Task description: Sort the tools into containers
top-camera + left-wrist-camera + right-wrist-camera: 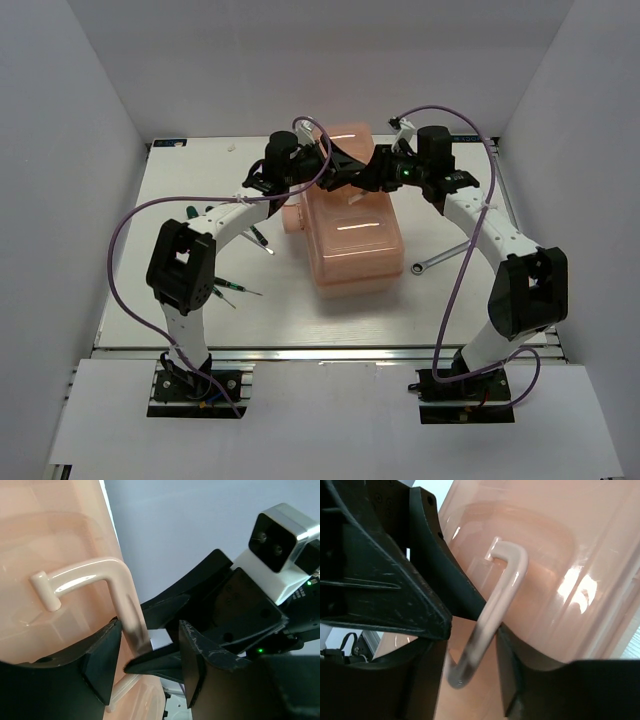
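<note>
One toolbox [352, 235], salmon-pink and translucent, at mid-table with its long axis running 12 to 6. One pale handle [82, 580] on it, at the middle of its top. Compartments not to be made out through the plastic.

One silver wrench [434, 261] flat on the table at 4 o'clock of the toolbox, just beside its corner, not touching.

Screwdrivers [232, 289] on the table from 9 to 8 o'clock of the toolbox, apart from it. Four dark bits showing around the left arm [185, 265]: one at that arm's 12, one at its 2, two close together at its 4. Partly hidden by the arm, so count not certain.

Two arms, two grippers, meeting nose to nose over the middle of the toolbox. Left gripper [150, 630] with fingers apart, the handle's bar between them, close against one finger and clear of the other. Right gripper [472, 645] likewise spread, the same bar blurred between its fingers, not clamped. Right arm [520, 290] arched in from 3 o'clock.

Two purple cables [120, 260], one looped along each arm.

One table [460, 310], pale and smooth, with a metal rail along the 6 o'clock edge. Plain white walls [60, 150] at 9, 12 and 3.
</note>
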### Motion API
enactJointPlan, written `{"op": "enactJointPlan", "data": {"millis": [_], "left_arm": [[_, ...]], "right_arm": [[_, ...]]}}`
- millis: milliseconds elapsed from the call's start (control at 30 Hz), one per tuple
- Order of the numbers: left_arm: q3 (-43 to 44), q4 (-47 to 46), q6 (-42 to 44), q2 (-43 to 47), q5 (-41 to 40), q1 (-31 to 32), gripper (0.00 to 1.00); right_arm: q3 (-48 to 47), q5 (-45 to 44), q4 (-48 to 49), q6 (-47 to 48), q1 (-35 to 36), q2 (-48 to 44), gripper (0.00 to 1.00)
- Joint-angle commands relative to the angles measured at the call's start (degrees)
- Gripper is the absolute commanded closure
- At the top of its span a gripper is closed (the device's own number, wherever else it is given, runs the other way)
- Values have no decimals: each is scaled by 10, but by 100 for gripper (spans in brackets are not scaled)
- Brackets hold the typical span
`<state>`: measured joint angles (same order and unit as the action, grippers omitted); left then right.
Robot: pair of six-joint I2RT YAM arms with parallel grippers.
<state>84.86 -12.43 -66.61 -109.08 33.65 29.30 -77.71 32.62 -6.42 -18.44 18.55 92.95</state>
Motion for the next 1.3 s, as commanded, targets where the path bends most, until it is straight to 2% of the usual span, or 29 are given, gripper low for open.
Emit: {"op": "enactJointPlan", "data": {"millis": [0, 33, 67, 100, 133, 167, 233, 267, 300, 400, 433, 467, 500, 567, 600, 633, 700, 767, 900, 1033, 1167, 1267], "left_arm": [[14, -12, 3, 16, 21, 2, 40], [27, 0, 11, 18, 13, 0, 39], [33, 13, 20, 21, 6, -3, 38], [42, 60, 49, 30, -4, -6, 36], [70, 94, 69, 37, -40, -15, 36], [90, 187, 95, 44, -67, -19, 36], [139, 282, 168, 60, -129, -25, 34], [188, 328, 190, 64, -196, -26, 33], [207, 406, 220, 75, -230, -27, 33], [190, 469, 239, 109, -320, -31, 37], [161, 468, 237, 145, -328, -36, 43], [127, 465, 232, 162, -348, -41, 48], [55, 455, 219, 180, -352, -45, 54], [-16, 443, 206, 223, -358, -55, 63], [-82, 426, 196, 235, -364, -58, 63], [-109, 415, 192, 246, -365, -60, 62], [-174, 378, 188, 266, -365, -63, 54], [-201, 342, 189, 269, -357, -65, 41], [-239, 276, 199, 237, -300, -78, 34], [-233, 251, 214, 186, -254, -80, 33], [-253, 177, 215, 161, -192, -91, 34], [-266, 129, 199, 141, -133, -104, 49]], "right_arm": [[-24, -21, -10, 7, 16, 14, 54], [-23, -22, -10, 6, 18, 13, 57], [-23, -28, -11, 5, 18, 14, 65], [-24, -33, -12, 4, 18, 13, 68], [-24, -35, -15, 9, 18, 11, 70], [-24, -43, -18, 12, 18, 8, 72], [-24, -49, -22, 18, 17, 0, 75], [-24, -49, -22, 22, 18, -4, 78], [-27, -50, -23, 22, 18, -8, 79], [-41, -48, -22, 21, 17, -13, 89], [-55, -48, -22, 20, 18, -13, 92], [-64, -46, -19, 19, 18, -15, 100], [-73, -45, -18, 15, 18, -17, 100], [-101, -44, -12, 10, 18, -22, 100], [-111, -47, -12, 6, 17, -26, 100], [-124, -49, -12, 6, 15, -28, 100], [-154, -62, -12, 2, 11, -33, 100], [-177, -68, -13, -9, -4, -35, 100], [-189, -69, 3, -35, -41, -39, 100], [-181, -68, 20, -61, -95, -41, 100], [-160, -49, 47, -88, -151, -23, 100], [-134, -30, 87, -106, -187, -2, 100]]}}
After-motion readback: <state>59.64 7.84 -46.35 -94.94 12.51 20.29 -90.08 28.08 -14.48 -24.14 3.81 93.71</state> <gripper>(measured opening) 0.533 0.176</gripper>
